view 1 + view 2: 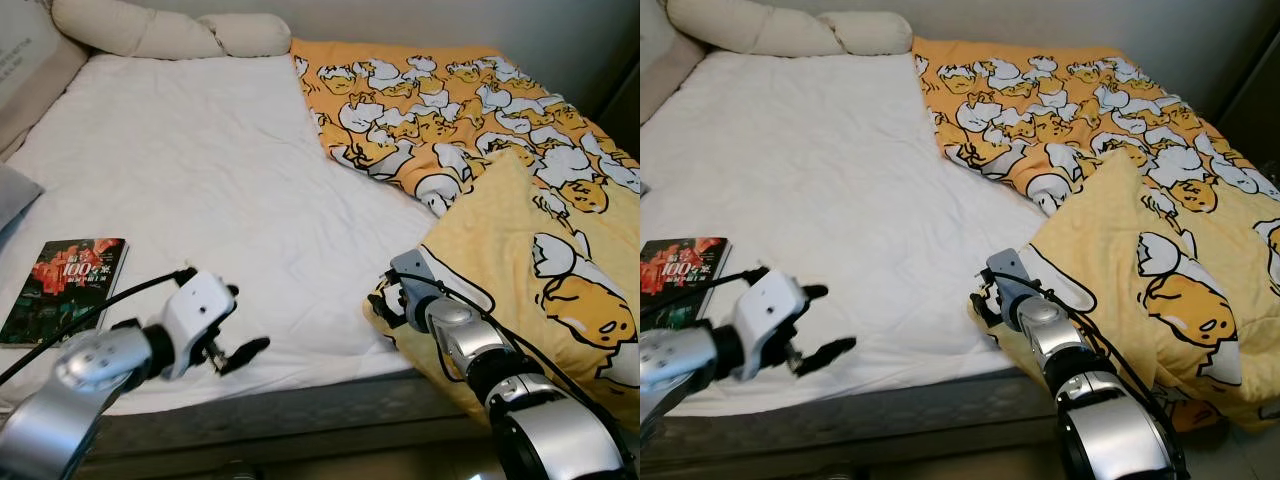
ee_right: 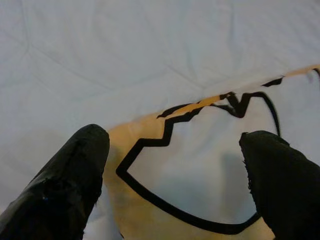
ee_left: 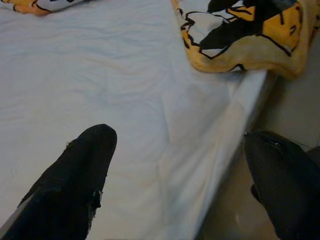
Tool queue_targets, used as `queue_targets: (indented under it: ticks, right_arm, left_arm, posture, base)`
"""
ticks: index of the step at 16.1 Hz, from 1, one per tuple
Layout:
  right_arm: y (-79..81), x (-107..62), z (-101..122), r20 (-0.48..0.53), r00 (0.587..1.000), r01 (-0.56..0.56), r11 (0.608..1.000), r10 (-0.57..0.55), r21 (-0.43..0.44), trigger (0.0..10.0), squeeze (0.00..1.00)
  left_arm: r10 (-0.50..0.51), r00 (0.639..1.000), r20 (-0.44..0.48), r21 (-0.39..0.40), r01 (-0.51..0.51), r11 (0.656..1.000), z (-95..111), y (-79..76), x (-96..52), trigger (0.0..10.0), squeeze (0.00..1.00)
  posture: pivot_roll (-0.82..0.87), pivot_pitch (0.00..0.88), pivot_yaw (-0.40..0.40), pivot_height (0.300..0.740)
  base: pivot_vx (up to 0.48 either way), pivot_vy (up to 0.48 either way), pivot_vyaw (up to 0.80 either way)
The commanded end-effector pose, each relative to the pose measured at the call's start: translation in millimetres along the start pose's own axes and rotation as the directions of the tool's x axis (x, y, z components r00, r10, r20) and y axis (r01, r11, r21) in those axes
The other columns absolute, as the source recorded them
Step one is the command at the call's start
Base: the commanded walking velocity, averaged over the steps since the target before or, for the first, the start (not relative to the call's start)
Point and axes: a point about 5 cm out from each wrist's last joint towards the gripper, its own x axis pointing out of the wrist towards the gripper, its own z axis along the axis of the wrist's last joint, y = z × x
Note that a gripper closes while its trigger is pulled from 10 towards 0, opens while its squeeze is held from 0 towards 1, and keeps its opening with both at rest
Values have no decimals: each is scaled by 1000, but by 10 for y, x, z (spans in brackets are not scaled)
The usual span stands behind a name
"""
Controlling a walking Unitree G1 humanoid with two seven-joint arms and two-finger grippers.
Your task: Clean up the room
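Observation:
A yellow duvet (image 1: 480,130) printed with cartoon eggs covers the right side of the bed, and one corner (image 1: 470,250) is folded back toward the front edge. My right gripper (image 1: 387,300) is open at that folded corner; in the right wrist view its fingers (image 2: 75,175) straddle the yellow fabric edge (image 2: 165,150) where it meets the white sheet. My left gripper (image 1: 238,325) is open and holds nothing. It hovers over the white sheet (image 3: 100,75) near the front edge of the mattress. A dark book (image 1: 65,287) with red print lies on the sheet at the front left.
Cream pillows (image 1: 170,35) line the head of the bed at the back. A grey cushion (image 1: 12,195) pokes in at the far left. The grey side of the mattress (image 1: 300,405) runs along the front, with floor below the duvet corner (image 3: 240,55).

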Motion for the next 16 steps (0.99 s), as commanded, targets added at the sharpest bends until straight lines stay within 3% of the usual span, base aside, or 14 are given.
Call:
queue_targets:
  ticks: [1,5,9,10,11,12,13,16]
  right_arm:
    - [-12,8,44,11,1000,11,1000,-11,-1,10000,0]
    - [89,37,7,4,1000,-9,1000,10,-9,10000,0]
    - [152,48,-61,-33,999,-21,996,19,-87,10000,0]
    - [105,40,-85,-47,999,18,992,-24,-126,8863,0]
    - [105,40,-85,-47,999,18,992,-24,-126,8863,0]
    - [83,35,-94,-49,998,30,992,-36,-126,1765,0]
    - [81,34,-92,-46,998,25,992,-31,-124,0,0]
    - [66,32,-80,-47,998,25,989,-32,-143,0,0]
  left_arm:
    - [-14,1000,4,7,14,1000,47,-19,-59,10000,0]
    - [-44,999,-23,11,45,999,104,-115,-220,10000,0]
    - [-71,997,-42,0,71,998,127,-206,-291,10000,0]
    - [-70,997,-43,-8,70,998,131,-228,-296,10000,0]
    - [-70,997,-43,-8,70,998,131,-228,-296,10000,0]
    - [-69,997,-45,-15,68,998,134,-243,-299,10000,0]
    - [-66,997,-45,-19,65,998,136,-254,-293,10000,0]
    - [-72,997,-38,-21,71,997,156,-264,-281,10000,0]
  posture:
    - [161,57,-20,740]
    - [190,129,-13,740]
    - [202,159,-18,740]
    - [202,164,-21,740]
    - [202,164,-21,740]
    - [196,158,-27,740]
    - [190,150,-30,740]
    - [188,139,-33,740]
  base:
    - [0,0,0]
    - [0,0,0]
    - [0,0,0]
    - [0,0,0]
    - [0,0,0]
    - [0,0,0]
    - [0,0,0]
    - [0,0,0]
